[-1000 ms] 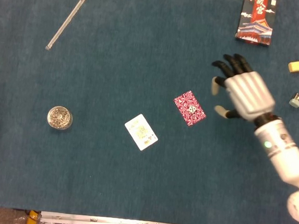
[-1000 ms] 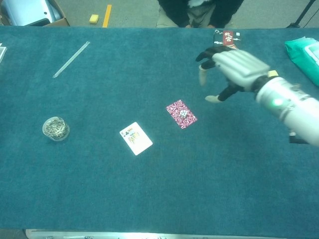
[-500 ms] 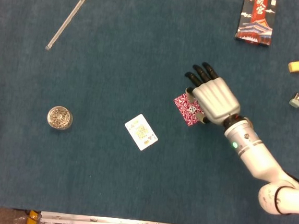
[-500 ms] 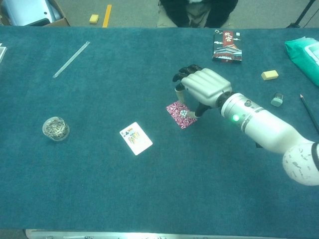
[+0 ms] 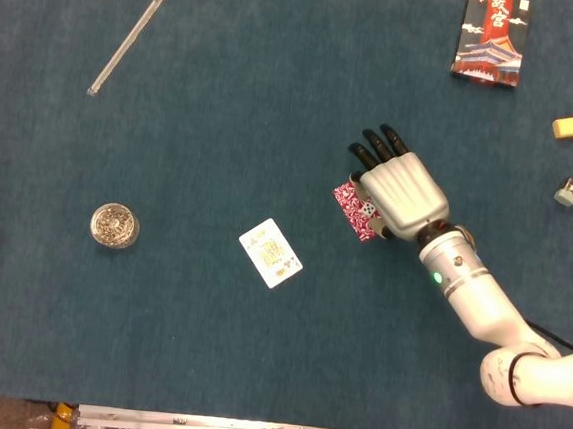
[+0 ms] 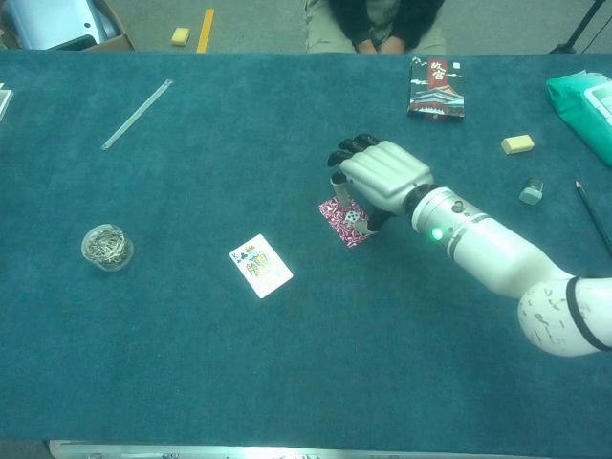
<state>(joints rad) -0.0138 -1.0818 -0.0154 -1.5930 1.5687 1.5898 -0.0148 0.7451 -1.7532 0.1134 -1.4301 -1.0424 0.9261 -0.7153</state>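
Observation:
A red-backed playing card (image 5: 351, 202) (image 6: 337, 212) lies flat on the blue table cloth (image 5: 224, 129). My right hand (image 5: 399, 189) (image 6: 382, 177) lies palm down over the card's right half, its dark fingers (image 5: 378, 147) pointing away from me beyond the card. The underside of the hand is hidden, and the card shows no lift. A face-up card (image 5: 271, 252) (image 6: 260, 265) lies apart to the left, nearer me. My left hand shows in neither view.
A glass tube (image 5: 127, 43) lies far left. A small jar of clips (image 5: 114, 226) stands at the left. A card box (image 5: 492, 37), yellow eraser (image 5: 570, 127) and small sharpener (image 5: 567, 191) sit at the right. A green package (image 6: 585, 100) and pencil (image 6: 593, 215) lie at the right edge.
My right hand has swung left from open cloth and come down onto the red-backed card, its fingers drawn closer together. The cards have not moved.

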